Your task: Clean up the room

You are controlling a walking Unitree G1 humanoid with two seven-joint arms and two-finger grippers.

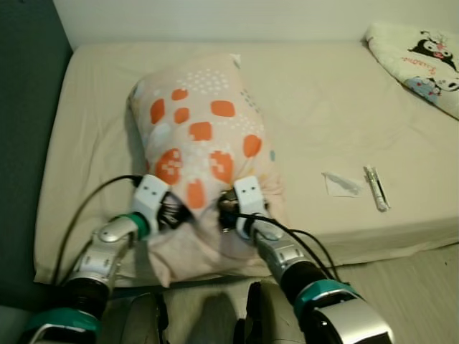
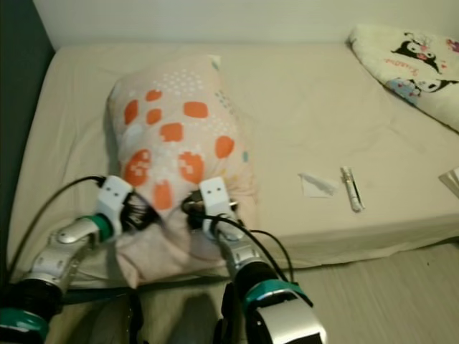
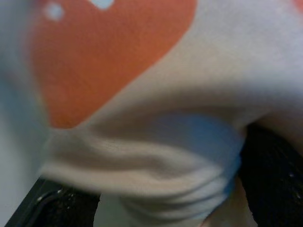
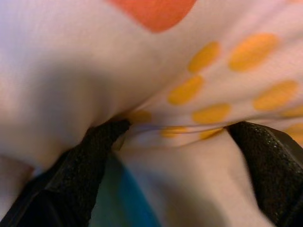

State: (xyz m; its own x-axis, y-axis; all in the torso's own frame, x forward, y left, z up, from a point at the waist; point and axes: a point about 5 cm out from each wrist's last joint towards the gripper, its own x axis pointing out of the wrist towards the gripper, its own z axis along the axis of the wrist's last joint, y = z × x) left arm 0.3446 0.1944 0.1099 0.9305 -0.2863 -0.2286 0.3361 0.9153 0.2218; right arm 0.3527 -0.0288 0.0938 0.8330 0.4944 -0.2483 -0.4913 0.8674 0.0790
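Left eye view shows a pale pink pillow [image 1: 197, 136] with orange patches lying lengthwise on the left half of a bed [image 1: 323, 107] covered in a cream sheet, its near end hanging over the bed's front edge. The left end effector [image 1: 166, 209] and the right end effector [image 1: 228, 213] are at the pillow's nearer half, in from its near corners; both have their fingers apart against the fabric. In the left wrist view the black fingers [image 3: 272, 179] sit on either side of a bunched fold of the pillowcase, and in the right wrist view the fingers [image 4: 92, 151] stand apart with fabric printed with yellow dots between them. To the right on the sheet lie a small clear wrapper [image 1: 341, 184] and, just beside it, a thin white tube [image 1: 376, 188]. A white blanket [image 1: 423, 61] with cartoon prints rests at the far right corner of the bed.
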